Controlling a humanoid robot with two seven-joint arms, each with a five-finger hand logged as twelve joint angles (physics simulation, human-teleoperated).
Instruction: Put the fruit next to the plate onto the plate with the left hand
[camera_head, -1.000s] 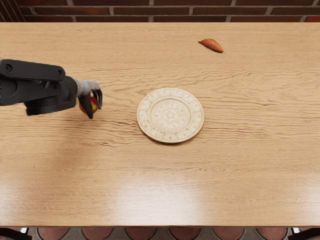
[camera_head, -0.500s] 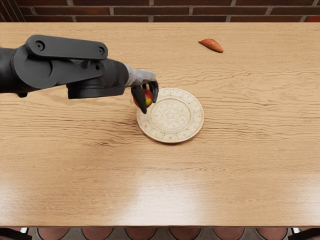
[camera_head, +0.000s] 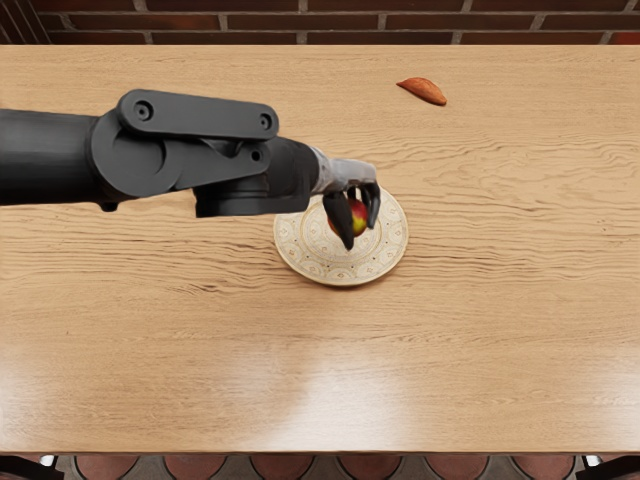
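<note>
Here the left hand (camera_head: 350, 203) hangs over the plate (camera_head: 322, 263), dark fingers (camera_head: 343, 225) curled round the red-yellow fruit (camera_head: 358, 215). Whether the fruit touches the plate is unclear. An orange piece (camera_head: 422, 90) lies well apart on the surface (camera_head: 320, 360).

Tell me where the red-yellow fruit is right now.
In the head view, the fruit sits in the grip of the left hand, over the middle of the plate near the centre of the table.

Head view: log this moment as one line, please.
left hand: shut on fruit | fruit: over plate, not yet released | step: placing
</note>
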